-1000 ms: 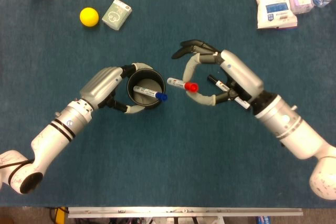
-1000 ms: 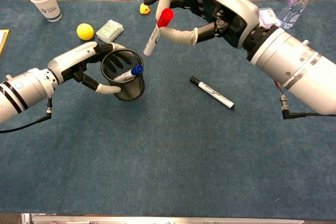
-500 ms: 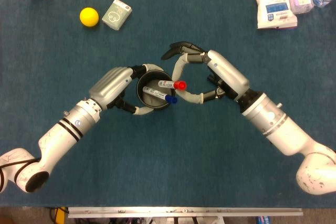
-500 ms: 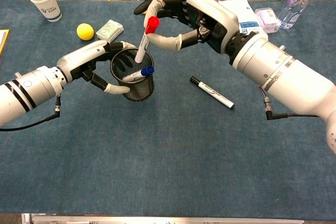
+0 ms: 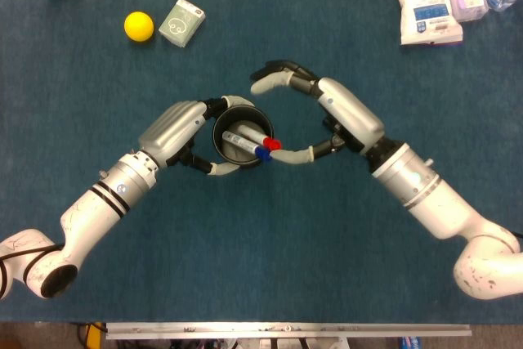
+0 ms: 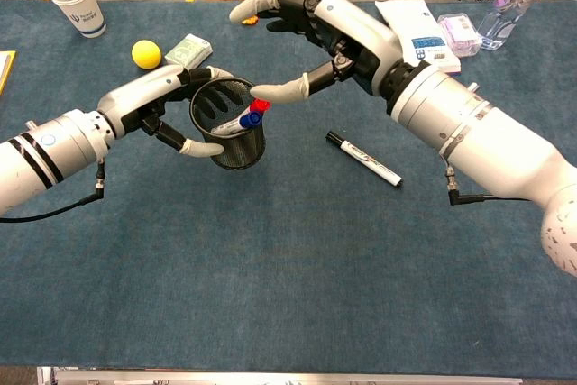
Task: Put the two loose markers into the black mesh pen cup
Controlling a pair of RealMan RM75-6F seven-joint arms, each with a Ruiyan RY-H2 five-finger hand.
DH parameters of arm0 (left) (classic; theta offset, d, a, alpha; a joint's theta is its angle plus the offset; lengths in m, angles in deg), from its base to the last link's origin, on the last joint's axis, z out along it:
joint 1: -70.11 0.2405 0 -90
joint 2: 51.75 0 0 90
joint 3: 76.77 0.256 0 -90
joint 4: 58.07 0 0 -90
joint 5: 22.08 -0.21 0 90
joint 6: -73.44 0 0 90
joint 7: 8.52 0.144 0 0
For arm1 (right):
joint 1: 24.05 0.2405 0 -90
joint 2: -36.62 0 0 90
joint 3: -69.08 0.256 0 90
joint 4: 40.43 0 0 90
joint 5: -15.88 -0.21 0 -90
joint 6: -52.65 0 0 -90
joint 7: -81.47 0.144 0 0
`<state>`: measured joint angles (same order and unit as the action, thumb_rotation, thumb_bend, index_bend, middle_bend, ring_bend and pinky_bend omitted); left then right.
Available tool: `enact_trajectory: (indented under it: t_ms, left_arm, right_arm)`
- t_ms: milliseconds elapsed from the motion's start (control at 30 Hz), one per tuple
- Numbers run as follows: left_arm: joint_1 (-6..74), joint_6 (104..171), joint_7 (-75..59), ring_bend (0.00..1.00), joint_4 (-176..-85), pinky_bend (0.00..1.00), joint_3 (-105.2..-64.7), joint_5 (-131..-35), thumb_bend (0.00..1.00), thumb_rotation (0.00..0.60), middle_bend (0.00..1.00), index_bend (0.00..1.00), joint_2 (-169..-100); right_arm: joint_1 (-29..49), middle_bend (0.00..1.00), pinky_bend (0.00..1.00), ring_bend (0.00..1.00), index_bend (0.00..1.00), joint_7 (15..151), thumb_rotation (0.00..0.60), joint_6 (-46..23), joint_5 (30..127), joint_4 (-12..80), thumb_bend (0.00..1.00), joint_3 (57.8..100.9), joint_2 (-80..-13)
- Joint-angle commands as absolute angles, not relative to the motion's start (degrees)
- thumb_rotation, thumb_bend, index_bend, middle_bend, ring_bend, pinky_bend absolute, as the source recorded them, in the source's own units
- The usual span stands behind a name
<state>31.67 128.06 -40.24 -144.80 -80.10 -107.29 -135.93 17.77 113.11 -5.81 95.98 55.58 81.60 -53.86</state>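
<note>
Blue cloth covers the table (image 5: pixel 270 275). From the head view, the black mesh pen cup (image 5: pixel 239 136) stands near the middle, its mouth facing the camera. The left hand (image 5: pixel 181 137) wraps its side, holding it. Two markers lie inside, side by side, long axes running from the cup's upper left to its lower right rim, where the blue cap (image 5: pixel 263 154) and red cap (image 5: pixel 271 144) poke out together. The right hand (image 5: pixel 306 116) arches over the cup's right edge, fingers spread and holding nothing, one pale fingertip close beside the red cap. A yellow ball (image 5: pixel 139 26) and a small green box (image 5: pixel 181 23) sit close together at upper left.

The chest view shows the cup (image 6: pixel 229 123) from the side, tilted slightly in the left hand (image 6: pixel 159 105). Both markers lean up to the right, the red cap (image 6: pixel 261 106) just above the blue one (image 6: pixel 251 118). The right hand (image 6: pixel 306 42) is spread above. Only this view shows a black-capped marker (image 6: pixel 364 159) lying flat on the cloth right of the cup, pointing down and right; the right arm hides it from the head camera.
</note>
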Motion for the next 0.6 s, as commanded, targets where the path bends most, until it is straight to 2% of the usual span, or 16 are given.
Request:
enact_trajectory:
  t_ms: [33,133,367,600]
  left_arm:
    - [31.7,128.1,-40.5,0.35,-144.6,0.31,-80.2,-107.2,0.22,0.600,0.40,0.35,-135.9]
    - [31.8,128.2,-40.7,0.35,-144.4,0.31,-80.0,-107.3,0.22,0.600,0.40,0.35,-135.7]
    - [31.8,128.4,-41.2,0.35,-144.1,0.31,-80.0,-107.2,0.22,0.600,0.40,0.35,-135.4]
    - [32.0,128.7,-41.0,0.35,-144.2,0.31,-79.6,-107.6,0.22,0.600,0.40,0.35,-134.9]
  right_arm:
    - [17.1,0.20,0.09,0.08,0.30,112.5,0.600,-7.1,97.0,55.7,0.08,81.6,-52.8]
    - [15.9,0.20,0.09,0.08,0.30,110.3,0.600,-9.7,100.3,54.6,0.08,80.3,-50.8]
    - [13.3,0.23,0.09,0.08,0.42,106.0,0.600,-13.1,108.8,51.4,0.11,74.9,-42.7]
    - [12.3,0.23,0.09,0.08,0.43,100.2,0.600,-13.8,116.3,46.1,0.15,69.1,-36.5]
